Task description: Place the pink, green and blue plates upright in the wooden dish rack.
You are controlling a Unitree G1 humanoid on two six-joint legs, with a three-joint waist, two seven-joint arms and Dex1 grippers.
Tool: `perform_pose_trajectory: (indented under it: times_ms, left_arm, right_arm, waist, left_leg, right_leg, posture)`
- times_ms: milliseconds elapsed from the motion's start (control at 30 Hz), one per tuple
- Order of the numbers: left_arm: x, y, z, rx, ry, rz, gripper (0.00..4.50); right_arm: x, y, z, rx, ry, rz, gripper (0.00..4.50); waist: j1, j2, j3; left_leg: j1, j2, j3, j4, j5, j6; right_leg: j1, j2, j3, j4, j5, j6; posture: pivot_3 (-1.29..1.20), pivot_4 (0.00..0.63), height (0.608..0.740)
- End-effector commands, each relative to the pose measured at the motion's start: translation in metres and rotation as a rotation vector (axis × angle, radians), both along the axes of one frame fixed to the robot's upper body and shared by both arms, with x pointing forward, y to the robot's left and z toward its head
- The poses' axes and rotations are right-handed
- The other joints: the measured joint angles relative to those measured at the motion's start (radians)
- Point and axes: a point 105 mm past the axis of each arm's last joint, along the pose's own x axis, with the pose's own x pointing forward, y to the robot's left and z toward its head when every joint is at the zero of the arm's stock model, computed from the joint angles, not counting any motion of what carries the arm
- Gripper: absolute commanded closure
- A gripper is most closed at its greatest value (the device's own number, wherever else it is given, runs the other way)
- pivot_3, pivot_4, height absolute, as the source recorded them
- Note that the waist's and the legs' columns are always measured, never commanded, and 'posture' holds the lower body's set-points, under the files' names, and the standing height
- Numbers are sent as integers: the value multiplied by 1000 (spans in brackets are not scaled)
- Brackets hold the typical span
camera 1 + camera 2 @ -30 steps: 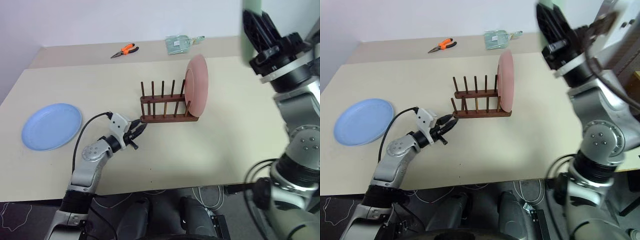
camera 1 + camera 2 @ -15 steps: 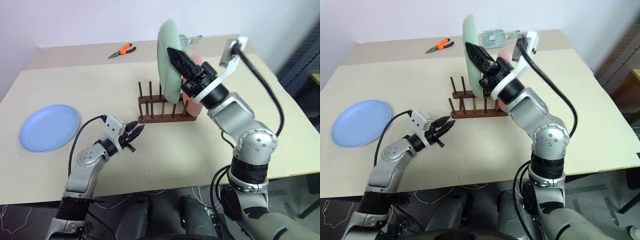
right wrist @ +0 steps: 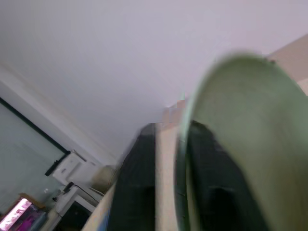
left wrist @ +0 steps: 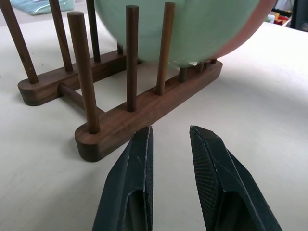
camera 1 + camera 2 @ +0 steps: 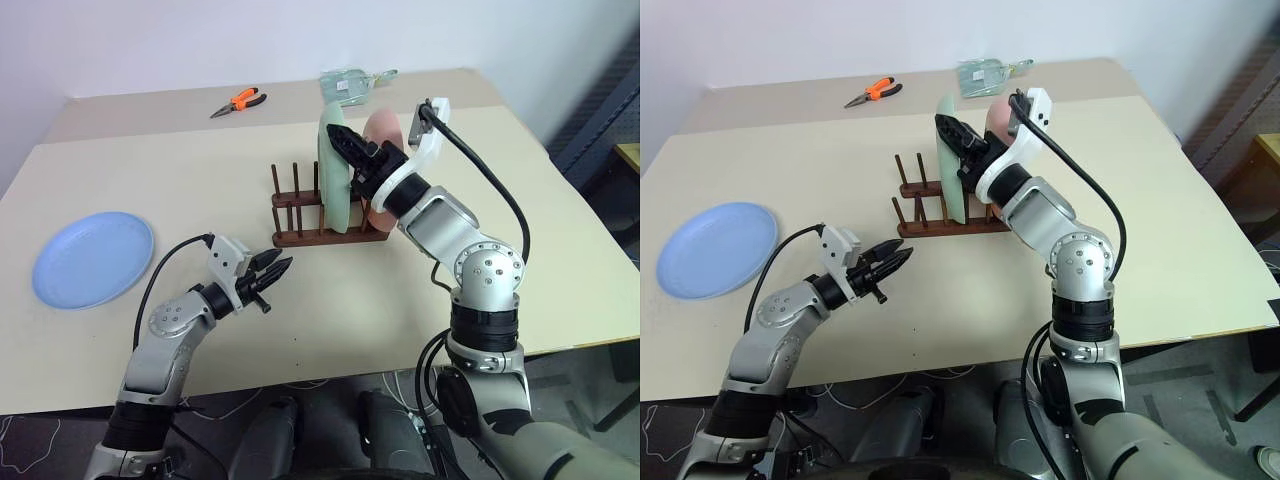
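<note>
The green plate (image 5: 335,190) stands upright between the pegs of the wooden dish rack (image 5: 300,236), just left of the pink plate (image 5: 380,125), which stands at the rack's right end and is partly hidden by my right arm. My right gripper (image 5: 340,135) is at the green plate's top rim, its fingers astride the rim (image 3: 180,144) with a gap on one side, so it is open. The blue plate (image 5: 92,258) lies flat at the table's left. My left gripper (image 4: 171,132) is open and empty, low over the table, just short of the rack's near rail (image 4: 144,108).
Orange-handled pliers (image 5: 238,101) and a clear plastic packet (image 5: 350,85) lie at the back of the table. A black cable (image 5: 170,260) loops from my left wrist. Bare table top lies between the blue plate and the rack.
My right arm swung down from the upper right and set the green plate into the rack next to the pink one, then its fingers loosened. The left gripper drew back slightly from the rack.
</note>
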Motion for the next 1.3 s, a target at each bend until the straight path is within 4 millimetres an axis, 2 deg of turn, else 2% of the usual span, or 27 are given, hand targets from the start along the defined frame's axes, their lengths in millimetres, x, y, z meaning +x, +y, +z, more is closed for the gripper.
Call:
perform_pose_trajectory:
  times_ms: [33, 133, 267, 333, 400, 467, 533, 600, 667, 767, 833, 1000, 1067, 1100, 1167, 1300]
  left_arm:
    - [-1, 2, 9, 9, -36, 5, 3330]
    - [-1, 4, 10, 11, -38, 17, 3330]
    - [2, 15, 11, 22, -50, 65, 3330]
    - [7, 32, 13, 20, -61, 145, 3330]
    - [17, 61, 17, -1, -73, 306, 2777]
    - [26, 93, 25, -46, -104, 487, 1996]
    - [30, 139, 42, -95, -172, 767, 952]
    - [24, 187, 51, -98, -199, 1066, 49]
    - [10, 225, 49, -93, -169, 1309, 49]
    - [-10, 259, 42, -155, -96, 1538, 49]
    - [-21, 268, 37, -226, -50, 1604, 49]
    - [-40, 269, 14, -409, 97, 1679, 49]
    - [-45, 268, 8, -507, 136, 1691, 544]
    - [-44, 263, -4, -610, 202, 1671, 827]
    - [-41, 254, -19, -758, 308, 1624, 1784]
    - [-38, 253, -17, -782, 326, 1604, 3950]
  right_arm:
    - [-4, 4, 25, -30, -117, 10, 1542]
    - [-1, 1, 29, -122, -177, -37, 46]
    - [-3, -4, 39, -458, -472, -164, 46]
    - [-9, -5, 48, -532, -585, -156, 46]
    - [-18, 1, 53, -634, -715, -114, 0]
    - [-29, 10, 51, -724, -820, -55, 0]
    - [-40, 23, 41, -848, -935, 27, 0]
    - [-46, 35, 25, -984, -1048, 87, 0]
    - [-48, 44, 13, -1047, -1108, 130, 0]
    - [-51, 53, 2, -1065, -1142, 174, 0]
    - [-54, 59, -5, -1056, -1150, 207, 0]
    - [-57, 64, -16, -1040, -1141, 247, 0]
    - [-57, 63, -21, -1050, -1137, 251, 0]
    - [-56, 63, -24, -1057, -1132, 246, 0]
    - [-54, 61, -27, -1066, -1124, 236, 0]
    - [-50, 59, -27, -1056, -1075, 221, 0]
  waist:
    - [-2, 0, 0]
    - [-1, 0, 0]
    - [1, 0, 0]
    - [1, 0, 0]
    - [-3, 0, 1]
    - [-4, 0, 1]
    - [-2, 0, 1]
    - [-1, -3, 1]
    - [-2, -4, 1]
    - [1, -4, 1]
    - [3, -6, 1]
    - [7, -9, 1]
    - [5, -11, 0]
    - [4, -11, 0]
    - [4, -11, 0]
    - [4, -11, 0]
  left_leg:
    - [0, 0, 0, 0, 0, 0]
    - [0, 0, 0, 0, 0, 0]
    - [0, 0, 0, 0, 0, 0]
    - [0, 0, 1, 0, 0, 0]
    - [0, 0, 1, 0, 0, 0]
    - [0, 1, 1, 0, 0, 0]
    - [0, 2, 0, 0, 0, 0]
    - [0, 2, 0, 0, 0, 0]
    - [0, 2, 0, 0, 0, -1]
    - [0, 0, 0, 0, 0, -1]
    - [0, 0, 0, 1, 0, -2]
    - [0, 0, -1, 2, -1, -2]
    - [0, 0, -2, 2, 0, -3]
    - [0, 0, -2, 2, -1, -3]
    - [1, 0, -2, 2, -1, -3]
    - [1, 0, -1, 1, 0, -4]
  right_leg:
    - [0, 0, 0, 0, 0, 0]
    - [0, 0, 0, 0, 0, 0]
    - [0, 0, 0, -1, 0, 0]
    - [0, 0, 0, -1, 0, 0]
    - [0, 0, 0, -1, 0, 1]
    - [0, 0, 0, -1, 0, 1]
    - [0, 1, 0, -1, 0, 2]
    - [0, 1, -1, -1, 0, 3]
    - [0, 1, -1, -1, 0, 3]
    - [0, 0, 0, -1, 1, 3]
    - [0, 0, 0, -1, 1, 2]
    - [1, 0, -1, -1, 1, 2]
    - [1, 1, -1, 0, 1, 2]
    - [1, 1, -1, 0, 1, 2]
    - [1, 1, -1, 0, 1, 2]
    - [2, 1, -1, 1, 1, 2]
  posture:
    - [0, 150, 739]
    - [0, 150, 739]
    - [0, 150, 739]
    - [0, 150, 739]
    - [0, 150, 739]
    - [0, 150, 739]
    - [0, 150, 739]
    - [0, 150, 739]
    - [0, 150, 739]
    - [0, 150, 739]
    - [0, 150, 739]
    - [0, 150, 739]
    - [0, 150, 739]
    - [0, 150, 739]
    - [0, 150, 739]
    - [0, 150, 739]
